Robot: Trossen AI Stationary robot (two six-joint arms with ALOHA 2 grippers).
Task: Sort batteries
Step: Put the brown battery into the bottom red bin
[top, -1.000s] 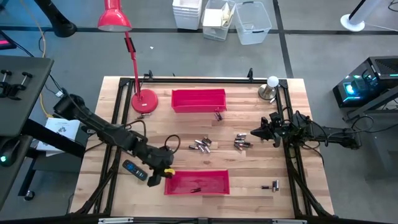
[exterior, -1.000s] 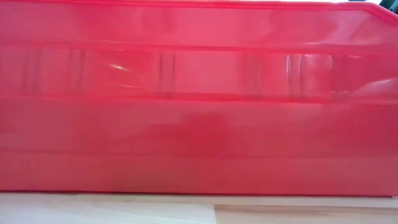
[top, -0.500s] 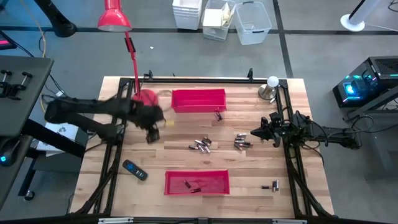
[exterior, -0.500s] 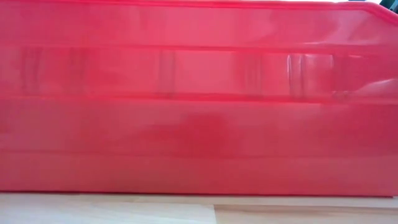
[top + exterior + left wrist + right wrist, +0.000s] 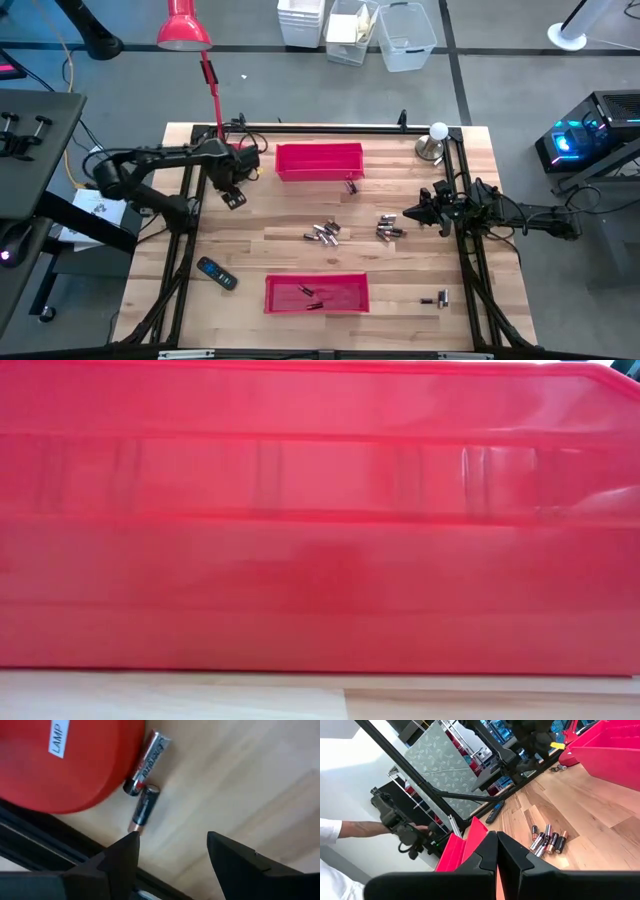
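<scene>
My left gripper (image 5: 236, 196) is open at the table's far left, just beside the red lamp base (image 5: 232, 161). In its wrist view the open fingers (image 5: 172, 851) point at two batteries lying on the wood against the lamp base (image 5: 75, 765): a silvery one (image 5: 149, 762) and a dark one with a copper end (image 5: 142, 810). My right gripper (image 5: 408, 212) is shut and waits at the table's right, also seen in its wrist view (image 5: 496, 845). Loose batteries lie mid-table in two clusters (image 5: 323, 233) (image 5: 388, 229), one of which also shows in the right wrist view (image 5: 547, 840).
A far red tray (image 5: 318, 160) and a near red tray (image 5: 316, 293) sit on the table; the near one's wall fills the low view (image 5: 320, 540). Single batteries lie by the far tray (image 5: 350, 185) and near right (image 5: 437, 297). A black handset (image 5: 216, 273) lies near left. A person's hand (image 5: 412, 832) shows beyond the table.
My left arm has swung quickly from the near tray's left end toward the table's far edge and now stands by the lamp base. My right arm has kept still.
</scene>
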